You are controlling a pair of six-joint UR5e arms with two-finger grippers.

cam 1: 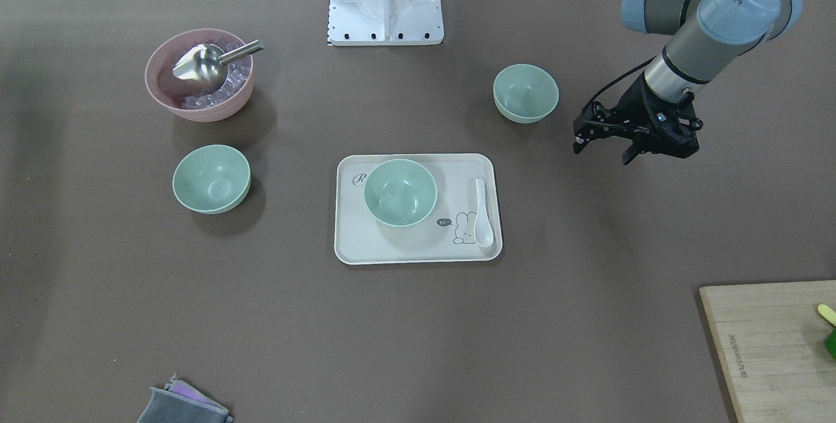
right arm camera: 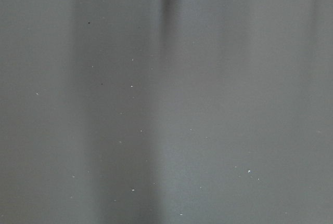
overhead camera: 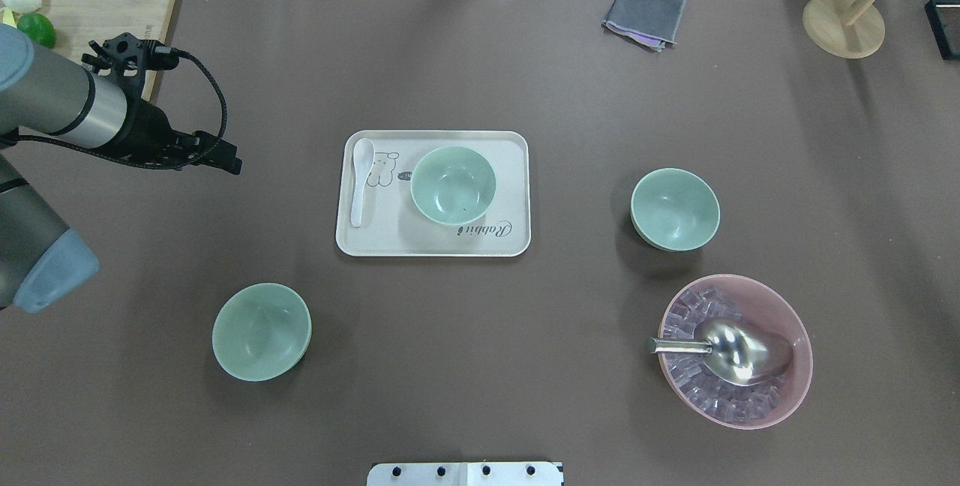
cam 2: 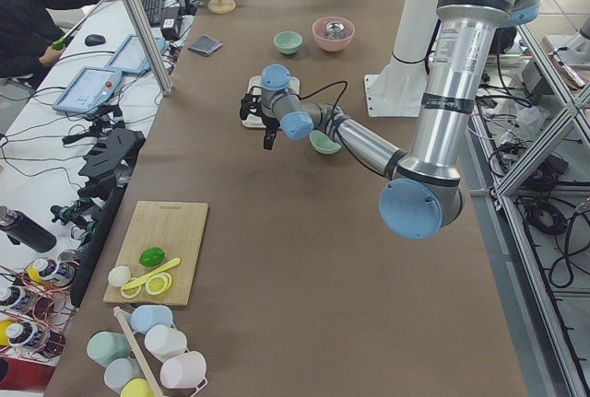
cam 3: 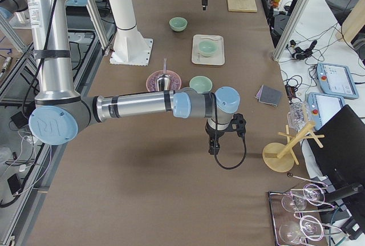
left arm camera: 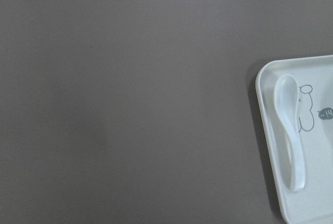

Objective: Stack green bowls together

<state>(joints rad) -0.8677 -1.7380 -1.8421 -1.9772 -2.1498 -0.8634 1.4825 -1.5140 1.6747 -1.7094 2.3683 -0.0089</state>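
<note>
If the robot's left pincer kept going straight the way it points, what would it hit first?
Most likely the bare brown tabletop: the left pincer points down, and its wrist view shows only table, with the cream rectangular tray off to one side.

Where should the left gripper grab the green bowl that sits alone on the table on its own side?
Probably the rim. The green bowl stands upright, mouth up, bare table all round, so the left gripper can descend from straight above, one finger inside the wall, one outside. Its round, sloping sides would likely slip from a grip across the body.
</note>
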